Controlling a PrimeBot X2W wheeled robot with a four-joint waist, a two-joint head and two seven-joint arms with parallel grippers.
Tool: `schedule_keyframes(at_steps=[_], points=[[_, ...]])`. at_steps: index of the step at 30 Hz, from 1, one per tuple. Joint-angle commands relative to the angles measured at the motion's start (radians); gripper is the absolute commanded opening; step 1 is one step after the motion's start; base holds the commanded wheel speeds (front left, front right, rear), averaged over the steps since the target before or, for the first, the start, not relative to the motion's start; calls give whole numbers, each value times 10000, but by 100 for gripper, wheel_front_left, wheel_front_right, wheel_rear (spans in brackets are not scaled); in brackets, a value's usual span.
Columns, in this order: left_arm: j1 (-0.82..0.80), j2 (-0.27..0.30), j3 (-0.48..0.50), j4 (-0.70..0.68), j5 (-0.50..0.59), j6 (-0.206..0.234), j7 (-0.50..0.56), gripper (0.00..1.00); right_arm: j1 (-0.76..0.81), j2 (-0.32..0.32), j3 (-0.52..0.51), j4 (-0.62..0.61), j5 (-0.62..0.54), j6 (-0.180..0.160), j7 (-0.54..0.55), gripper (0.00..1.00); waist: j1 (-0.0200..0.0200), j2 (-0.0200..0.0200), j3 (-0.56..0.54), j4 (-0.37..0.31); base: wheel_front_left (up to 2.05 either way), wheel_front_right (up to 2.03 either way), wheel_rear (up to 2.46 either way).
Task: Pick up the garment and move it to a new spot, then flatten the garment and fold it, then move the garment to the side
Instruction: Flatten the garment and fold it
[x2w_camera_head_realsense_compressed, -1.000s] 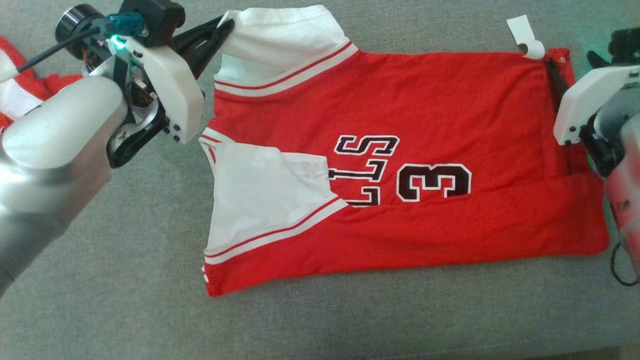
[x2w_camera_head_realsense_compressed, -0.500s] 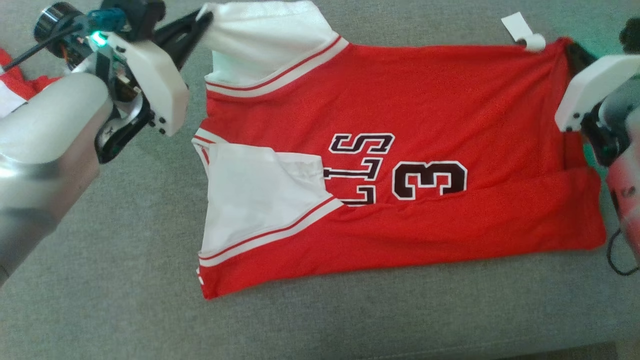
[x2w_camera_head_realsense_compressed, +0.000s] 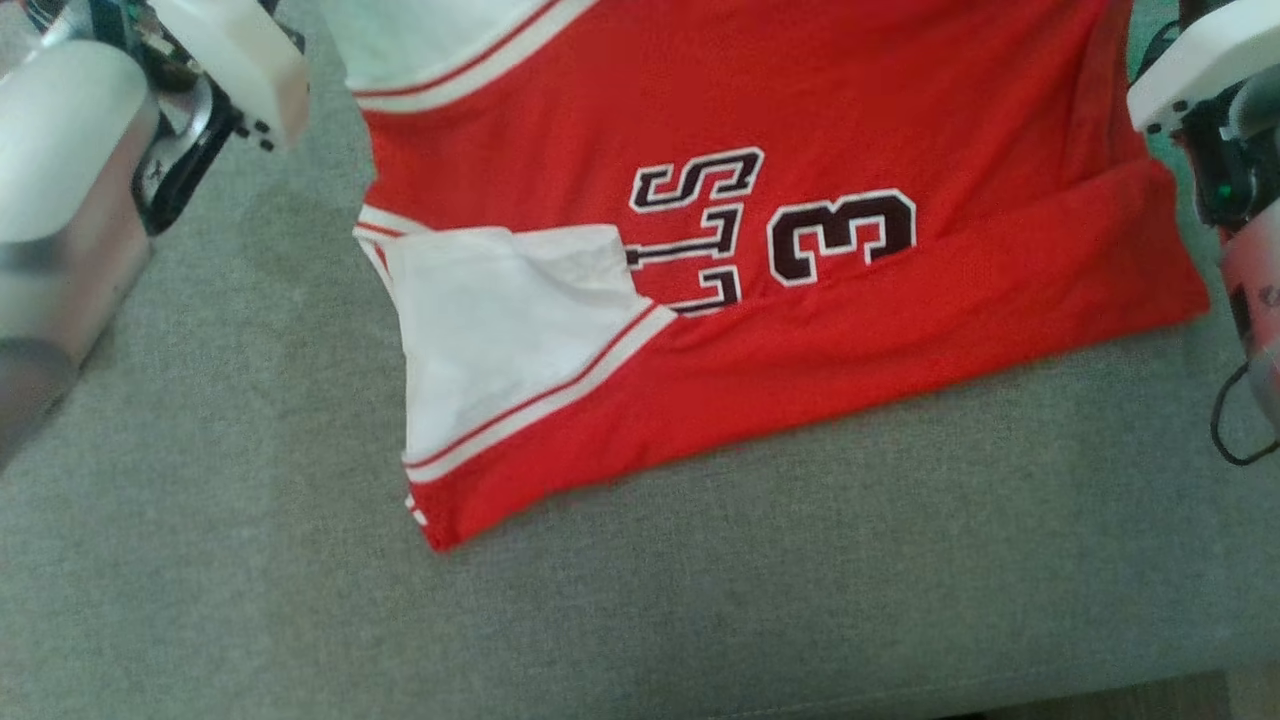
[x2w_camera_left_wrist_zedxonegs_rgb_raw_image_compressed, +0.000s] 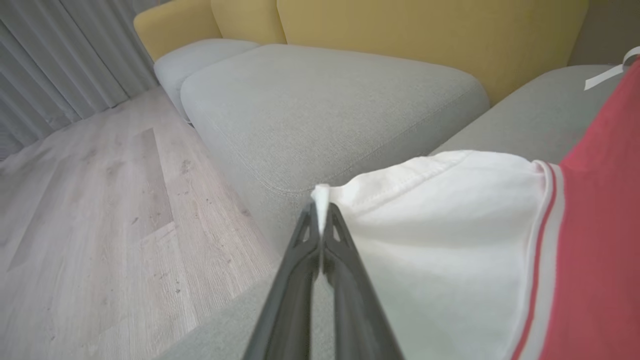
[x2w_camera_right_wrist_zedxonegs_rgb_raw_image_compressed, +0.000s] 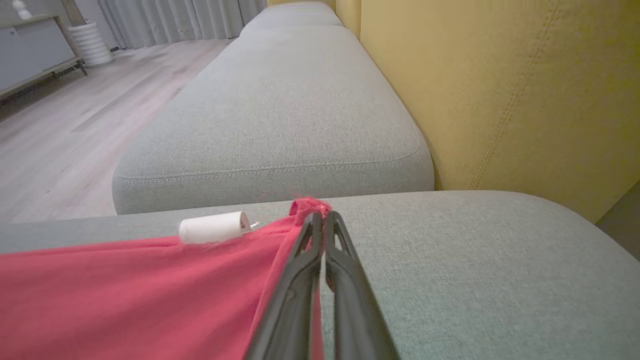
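The garment (x2w_camera_head_realsense_compressed: 800, 120) is a red jersey with white sleeves and dark lettering, folded lengthwise on a grey sofa cushion (x2w_camera_head_realsense_compressed: 700, 600). Its far edge is raised while the near folded edge still rests on the cushion. In the left wrist view my left gripper (x2w_camera_left_wrist_zedxonegs_rgb_raw_image_compressed: 320, 215) is shut on the tip of the white sleeve (x2w_camera_left_wrist_zedxonegs_rgb_raw_image_compressed: 440, 225). In the right wrist view my right gripper (x2w_camera_right_wrist_zedxonegs_rgb_raw_image_compressed: 320, 216) pinches the red hem corner (x2w_camera_right_wrist_zedxonegs_rgb_raw_image_compressed: 310, 205), beside a rolled white tag (x2w_camera_right_wrist_zedxonegs_rgb_raw_image_compressed: 212, 227). My wrist housings sit at the upper left (x2w_camera_head_realsense_compressed: 230, 60) and upper right (x2w_camera_head_realsense_compressed: 1200, 60) of the head view.
Yellow backrests (x2w_camera_right_wrist_zedxonegs_rgb_raw_image_compressed: 500, 75) rise behind the grey cushions. A second grey cushion (x2w_camera_left_wrist_zedxonegs_rgb_raw_image_compressed: 325, 110) lies beyond the garment, and a pale wood floor (x2w_camera_left_wrist_zedxonegs_rgb_raw_image_compressed: 100, 225) runs alongside. A grey cabinet (x2w_camera_right_wrist_zedxonegs_rgb_raw_image_compressed: 35, 47) and curtains stand farther off.
Both grippers have risen and drawn the jersey's far edge up and away, out of the top of the head view. The near folded edge has slid a little up the cushion.
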Motion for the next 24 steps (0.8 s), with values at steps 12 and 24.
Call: schedule_keyframes(at_steps=[12,24], points=[[160,127,109,168,93,-357,-484,0,531,-446,919,-394,1486,65,-794,0,-1,0,-651,226,0,0,0],[1744,1309,-159,-2218,-523,-496,533,0,1919,-1458,2210,-1263,2920,65,48,0,-1,0,-1683,401,0,0,0]])
